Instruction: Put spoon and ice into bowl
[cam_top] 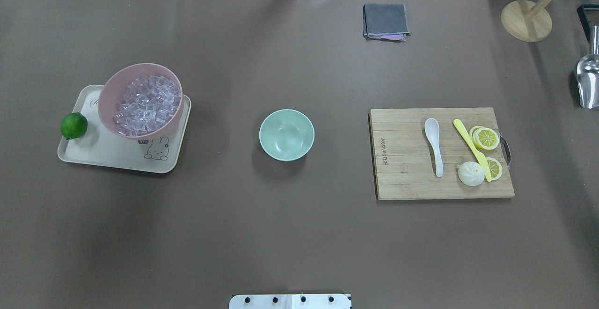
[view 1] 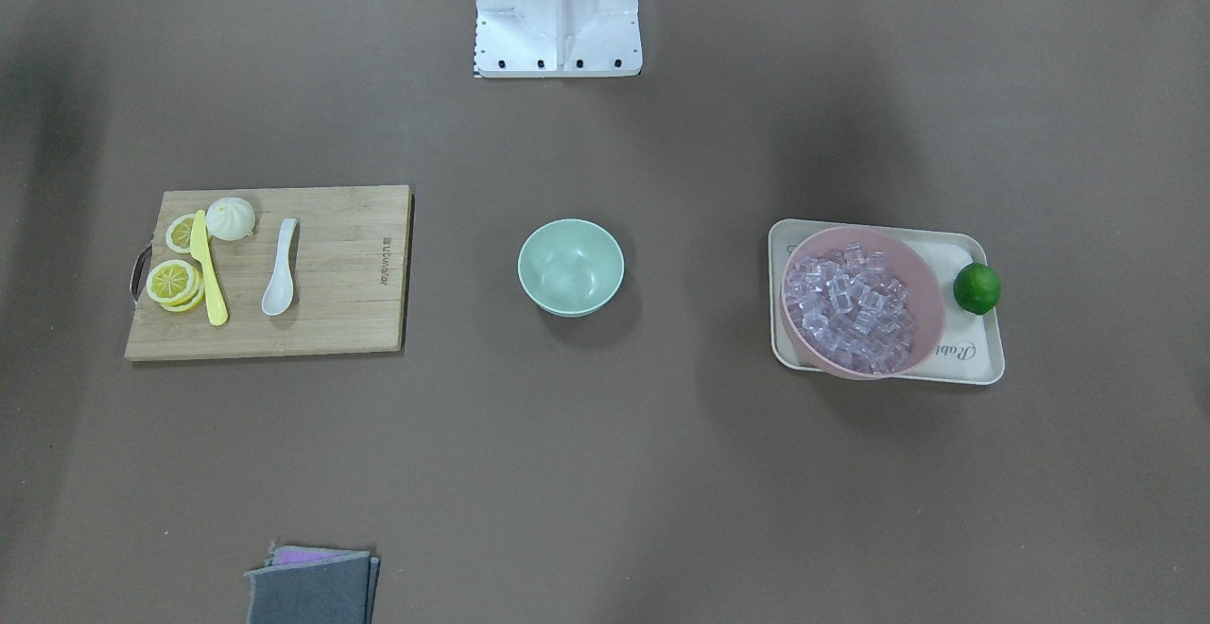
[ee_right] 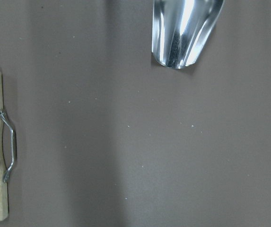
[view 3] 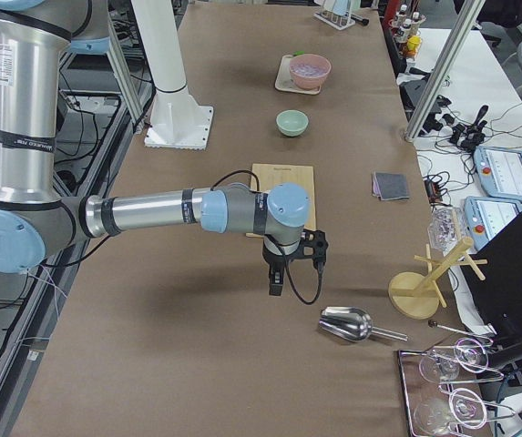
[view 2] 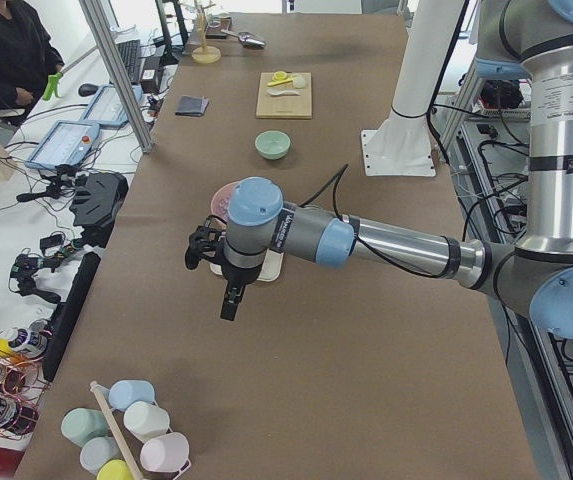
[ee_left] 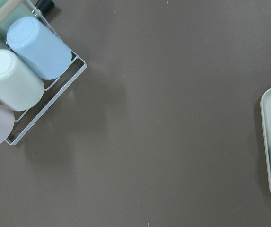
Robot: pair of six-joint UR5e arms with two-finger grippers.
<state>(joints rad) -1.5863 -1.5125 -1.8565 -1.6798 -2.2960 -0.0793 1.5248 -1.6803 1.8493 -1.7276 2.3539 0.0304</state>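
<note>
The spoon (cam_top: 434, 146) is seen lying flat on a wooden cutting board (cam_top: 402, 168) on the robot's right of the worktop (cam_top: 299, 234); its long axis is laid near-to-far across the board, only slightly slanted, with the deep scoop pointed away from the robot and the handle pointed back toward it, hollow side up; a yellow knife (cam_top: 471, 149) is laid just beside it, apart from it, with lemon slices (cam_top: 485, 138) and a white bun (cam_top: 471, 173) beyond. The bowl (cam_top: 286, 134) is set upright at the middle of the worktop, well apart from the board. The ice (cam_top: 147, 105) is heaped in a pink bowl (cam_top: 110, 94), which is stood on a cream tray (cam_top: 107, 152) on the robot's left; a lime (cam_top: 74, 125) is rested on the tray's outer edge.

In the exterior left view the left arm is stretched out level over the worktop, its wrist bent so that the left gripper (view 2: 228, 300) is pointed straight down, hung above the worktop near the tray; how far it is opened cannot be told, and nothing is seen held. In the exterior right view the right arm is posed likewise, the right gripper (view 3: 277, 278) pointed down near the board's end, a metal scoop (view 3: 347, 324) lying close by; its opening cannot be told either.
</note>
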